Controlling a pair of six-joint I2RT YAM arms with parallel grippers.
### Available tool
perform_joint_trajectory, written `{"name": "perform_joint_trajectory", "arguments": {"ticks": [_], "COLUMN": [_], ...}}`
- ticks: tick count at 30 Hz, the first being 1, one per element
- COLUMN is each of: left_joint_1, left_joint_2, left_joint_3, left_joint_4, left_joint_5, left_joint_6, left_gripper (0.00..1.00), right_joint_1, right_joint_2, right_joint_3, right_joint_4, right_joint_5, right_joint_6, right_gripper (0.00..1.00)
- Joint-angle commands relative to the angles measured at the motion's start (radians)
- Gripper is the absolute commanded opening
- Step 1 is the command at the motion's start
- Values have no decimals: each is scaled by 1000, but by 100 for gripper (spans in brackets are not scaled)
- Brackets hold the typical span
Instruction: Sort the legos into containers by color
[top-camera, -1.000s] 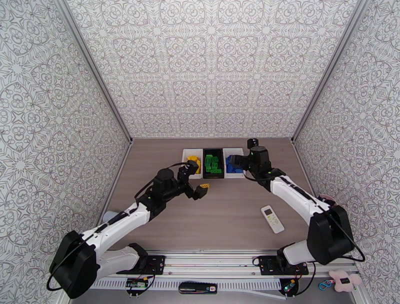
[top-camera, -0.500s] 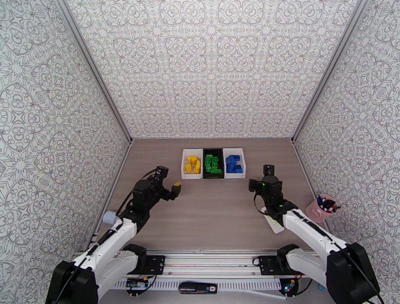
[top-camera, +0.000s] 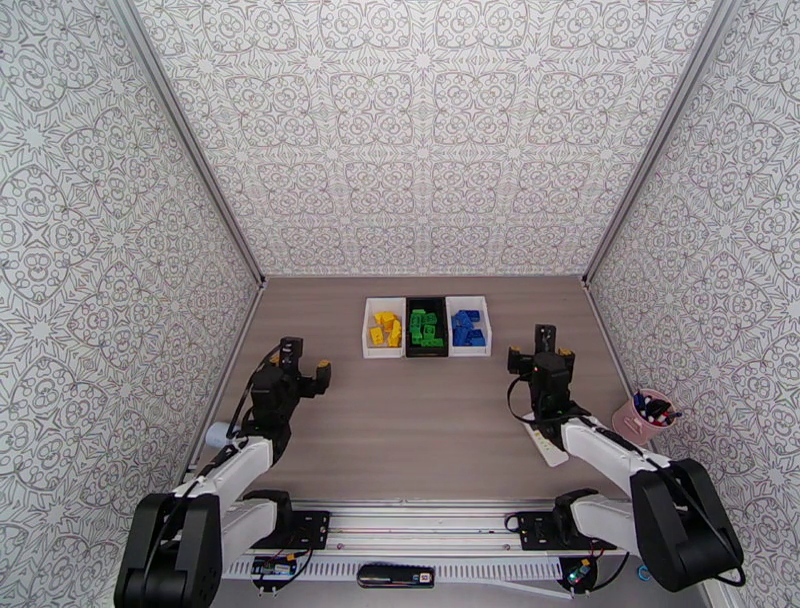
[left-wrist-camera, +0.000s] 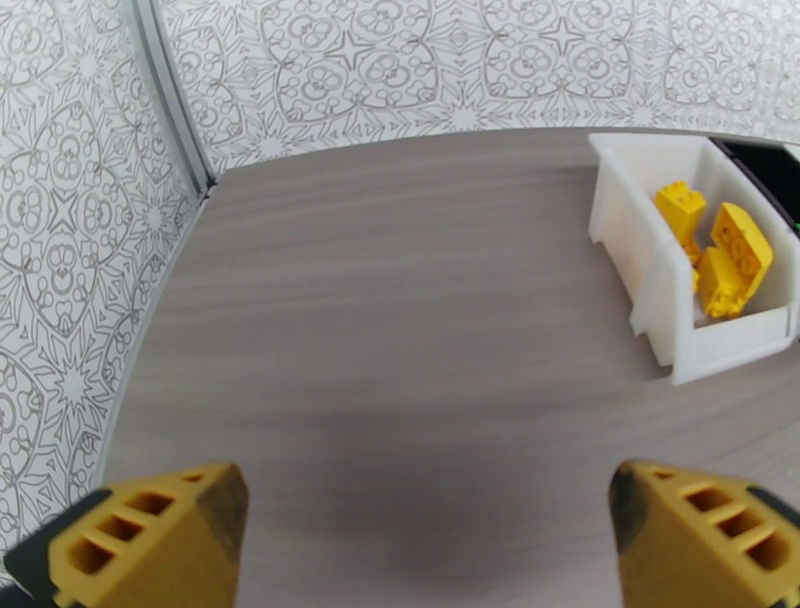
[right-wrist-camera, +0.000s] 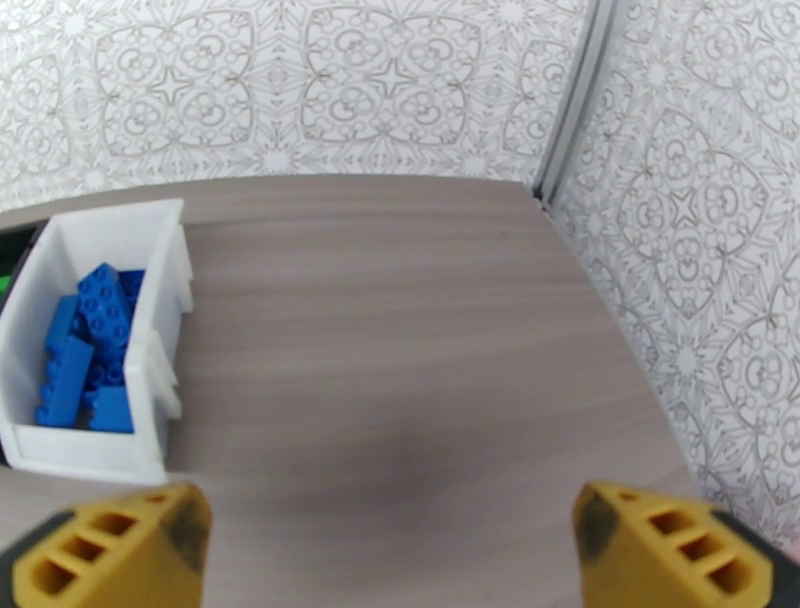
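Remote (top-camera: 545, 448) and pink cup (top-camera: 643, 418) sit near-right, well apart from containers (top-camera: 426, 299).

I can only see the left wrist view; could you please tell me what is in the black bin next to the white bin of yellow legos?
Observer: The black bin holds green legos.
Operator: Thank you. And how does the right end effector stand, please?
Observer: The right end effector is open and holds nothing. It hangs over the table to the right of another white bin, which holds blue legos.
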Motion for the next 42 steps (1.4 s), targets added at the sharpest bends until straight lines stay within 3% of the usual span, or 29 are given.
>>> {"name": "perform_joint_trajectory", "arguments": {"ticks": [1,5,8,14,19,42], "left_joint_1": [20,32,38,63,81,83], "left_joint_2": [74,165,250,386,386,389], "left_joint_3": [-16,15,32,43,124,122], "left_joint_4": [186,265,323,432,270,280], "left_joint_5": [7,15,14,4,12,12], "left_joint_6": [-30,-39,-27,-58,-80,-82], "left_gripper": [100,100,100,100,100,100], "right_joint_1": [-40,-60,-83,-155,-181,-181], "right_joint_2": [65,119,166,232,253,250], "right_joint_3": [-24,25,13,1,-18,-13], "right_joint_4": [182,166,250,313,359,348], "right_joint_5": [-41,-54,-81,-211,-269,-268], "right_joint_6": [-19,-45,-49,-6,0,-3], "right_gripper": [100,100,100,100,100,100]}}
